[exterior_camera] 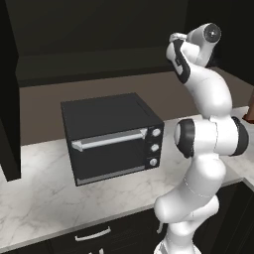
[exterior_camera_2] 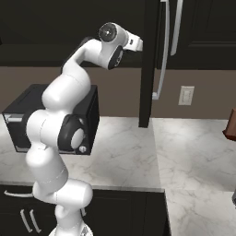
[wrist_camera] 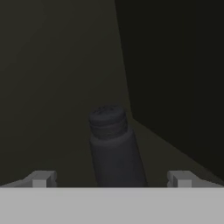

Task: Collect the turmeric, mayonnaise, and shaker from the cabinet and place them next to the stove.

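Note:
The shaker (wrist_camera: 111, 148), a slim dark grey bottle with a ribbed cap, stands upright on the dark shelf inside the cabinet (exterior_camera_2: 148, 64). My gripper (wrist_camera: 111, 179) is open, with one fingertip on each side of the shaker's lower body and a gap to both. In the right base view my wrist (exterior_camera_2: 133, 44) reaches behind the edge of the open black door, whose long silver handle (exterior_camera_2: 163, 50) hangs beside it. The turmeric, the mayonnaise and the stove are out of view.
A black toaster oven (exterior_camera: 111, 136) with a silver handle sits on the marble counter (exterior_camera_2: 193, 152) below the cabinet. A second open door (exterior_camera: 7, 99) hangs at the left. A reddish-brown object (exterior_camera_2: 230, 124) stands at the far right. A wall outlet (exterior_camera_2: 186, 95) is behind.

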{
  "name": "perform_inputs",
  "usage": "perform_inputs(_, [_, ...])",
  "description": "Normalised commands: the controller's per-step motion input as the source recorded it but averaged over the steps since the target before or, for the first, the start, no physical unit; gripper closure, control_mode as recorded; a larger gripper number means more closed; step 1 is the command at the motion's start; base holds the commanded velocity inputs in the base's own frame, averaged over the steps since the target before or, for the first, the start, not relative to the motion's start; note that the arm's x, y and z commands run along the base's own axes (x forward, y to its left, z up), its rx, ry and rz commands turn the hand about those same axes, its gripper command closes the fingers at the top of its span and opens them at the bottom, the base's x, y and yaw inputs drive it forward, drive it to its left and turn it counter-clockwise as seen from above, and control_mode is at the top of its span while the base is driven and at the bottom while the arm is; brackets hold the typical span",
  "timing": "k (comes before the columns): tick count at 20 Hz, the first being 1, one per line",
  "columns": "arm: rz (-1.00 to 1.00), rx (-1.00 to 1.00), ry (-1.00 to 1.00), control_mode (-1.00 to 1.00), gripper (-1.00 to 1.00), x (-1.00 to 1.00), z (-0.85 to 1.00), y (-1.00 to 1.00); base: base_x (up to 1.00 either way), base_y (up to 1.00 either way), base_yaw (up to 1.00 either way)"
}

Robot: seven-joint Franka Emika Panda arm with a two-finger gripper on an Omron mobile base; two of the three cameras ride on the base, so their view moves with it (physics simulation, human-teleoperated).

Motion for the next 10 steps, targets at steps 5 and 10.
perform_inputs(5, [0.01, 0.00, 0.00, -1.00, -1.00, 0.19, -0.02, 0.00, 0.00, 0.00, 0.00])
perform_inputs(10, [0.00, 0.00, 0.00, -1.00, -1.00, 0.13, 0.00, -0.06, 0.00, 0.00, 0.00])
